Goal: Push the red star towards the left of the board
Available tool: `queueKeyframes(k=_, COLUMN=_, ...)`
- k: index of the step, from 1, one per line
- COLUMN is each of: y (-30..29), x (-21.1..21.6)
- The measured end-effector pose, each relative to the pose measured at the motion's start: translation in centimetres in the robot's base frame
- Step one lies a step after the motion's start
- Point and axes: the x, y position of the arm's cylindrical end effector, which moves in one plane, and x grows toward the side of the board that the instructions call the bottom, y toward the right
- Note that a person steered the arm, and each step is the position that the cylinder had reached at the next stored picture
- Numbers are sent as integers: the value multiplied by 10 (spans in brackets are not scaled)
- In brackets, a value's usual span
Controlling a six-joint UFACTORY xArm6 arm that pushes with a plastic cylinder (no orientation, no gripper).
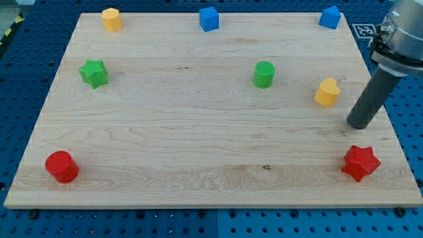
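Camera view: single view onto a pale wooden board (198, 125) resting on a blue perforated surface (26, 59).
Pincer state: the arm carries no pincer, so open or closed does not apply; it ends in a straight dark rod (373, 92) entering from the view's upper right.
My tip: (357, 125) at the rod's lower end, over the board near its right edge.
Task item: red star (361, 162), in the board's lower right corner as viewed, lying flat.
Tip to red star: tip sits above the star in the view and slightly to its left; a strip of bare wood shows between them (not touching).
Tip to nearest other block: yellow block with a heart-like shape (327, 92) lies to the upper left of the tip, near but apart.
Green cylinder: (264, 74) right of centre, upper half of the board.
Green star: (94, 73) towards the view's left, upper half.
Red cylinder: (61, 166) lower left corner, far across the board from the red star.
Yellow block, top left: (112, 19) near the top edge; shape not clear.
Blue cube: (209, 18) top edge, near the middle.
Blue block, top right: (330, 17) at the top edge; shape not certain.
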Motion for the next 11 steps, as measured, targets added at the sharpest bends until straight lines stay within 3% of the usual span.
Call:
queueKeyframes(k=2, y=-1, x=-54)
queueKeyframes(k=4, y=3, x=-63)
queueKeyframes(k=7, y=40, x=-26)
queueKeyframes(k=10, y=41, x=-9)
queueKeyframes(k=11, y=41, x=30)
